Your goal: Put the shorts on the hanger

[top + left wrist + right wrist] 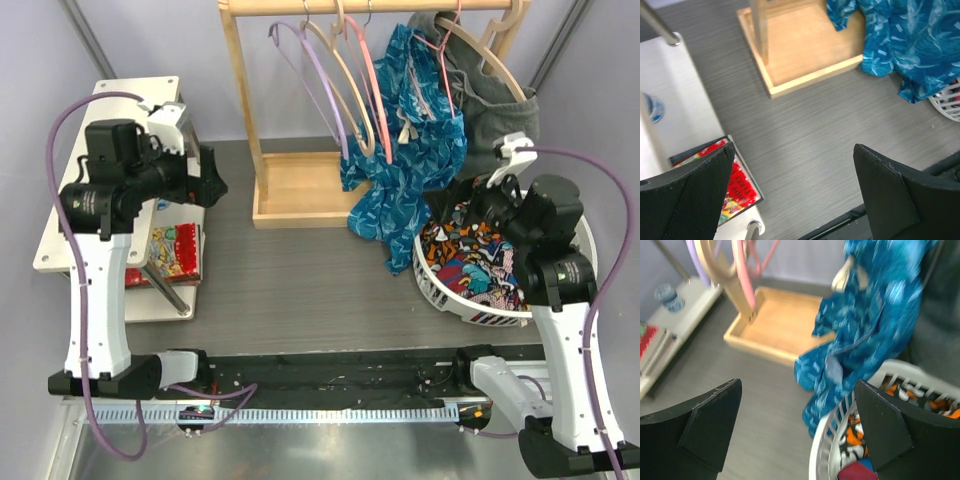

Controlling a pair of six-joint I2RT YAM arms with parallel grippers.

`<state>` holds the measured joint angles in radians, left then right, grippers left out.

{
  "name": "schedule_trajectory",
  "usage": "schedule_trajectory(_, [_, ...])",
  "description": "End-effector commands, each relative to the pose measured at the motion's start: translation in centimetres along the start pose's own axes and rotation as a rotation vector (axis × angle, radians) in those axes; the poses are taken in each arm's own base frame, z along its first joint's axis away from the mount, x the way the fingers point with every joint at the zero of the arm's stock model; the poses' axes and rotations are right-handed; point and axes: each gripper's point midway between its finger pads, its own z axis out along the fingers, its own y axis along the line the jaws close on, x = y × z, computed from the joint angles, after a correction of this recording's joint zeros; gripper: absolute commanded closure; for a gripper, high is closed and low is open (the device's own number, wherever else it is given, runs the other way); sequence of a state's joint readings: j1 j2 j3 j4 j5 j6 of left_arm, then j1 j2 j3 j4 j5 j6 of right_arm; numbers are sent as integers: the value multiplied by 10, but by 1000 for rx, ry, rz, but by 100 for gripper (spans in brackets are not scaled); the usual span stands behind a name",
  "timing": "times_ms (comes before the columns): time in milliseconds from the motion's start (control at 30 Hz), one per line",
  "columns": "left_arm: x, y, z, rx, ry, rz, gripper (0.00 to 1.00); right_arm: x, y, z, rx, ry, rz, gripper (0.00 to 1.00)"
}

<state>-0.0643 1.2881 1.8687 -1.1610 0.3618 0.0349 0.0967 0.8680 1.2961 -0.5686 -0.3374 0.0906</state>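
1. The shorts [405,150] were seen hung at the right end of the rack [240,100], draped about the hanger [435,75], whose pink wire crossed their upper part. Their lower end was trailed down to the table [300,290], against the basket [450,300].
2. A grey garment [495,90] was hung just to their right. Three bare hangers [345,80] were hung on the same rail to their left.
3. The right corner of the rack's base tray [300,190] was overlapped by the shorts' lower folds.
4. The right gripper [797,385] was held over the basket, near the shorts but apart from them. Its fingers were spread wide, with nothing between them.
5. The left gripper [792,147] was held over the table's left side, well apart from the shorts. Its fingers were likewise spread wide and nothing was gripped.
6. The hanger's wire could be made out only from above. The shorts were shown blurred in the right wrist view, hanging just beside the basket rim. A small blue-and-white cup [652,107] on the shelf [60,230] was shown best by the wrist views, being partly hidden from above by the left arm.
7. The basket was filled with patterned clothes [475,265]. A red packet [175,250] was laid on the shelf.
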Motion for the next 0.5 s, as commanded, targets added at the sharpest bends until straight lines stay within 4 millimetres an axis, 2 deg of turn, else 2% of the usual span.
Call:
schedule_trajectory(0, [11, 6, -33, -63, -28, 13, 0, 42, 10, -13, -77, 84, -50, 0])
schedule_trajectory(33, [20, 7, -31, -65, -10, 7, 0, 47, 14, -17, -92, 88, -52, 0])
schedule_trajectory(200, [37, 11, -45, -103, -24, 0, 0, 80, 17, -23, -118, 152, -24, 0])
schedule_trajectory(333, [52, 14, -45, -120, -19, -17, 0, 90, 20, -28, -130, 163, -20, 0])
schedule_trajectory(467, [51, 14, -48, -124, -41, -22, 0, 94, 21, -32, -131, 164, -18, 0])
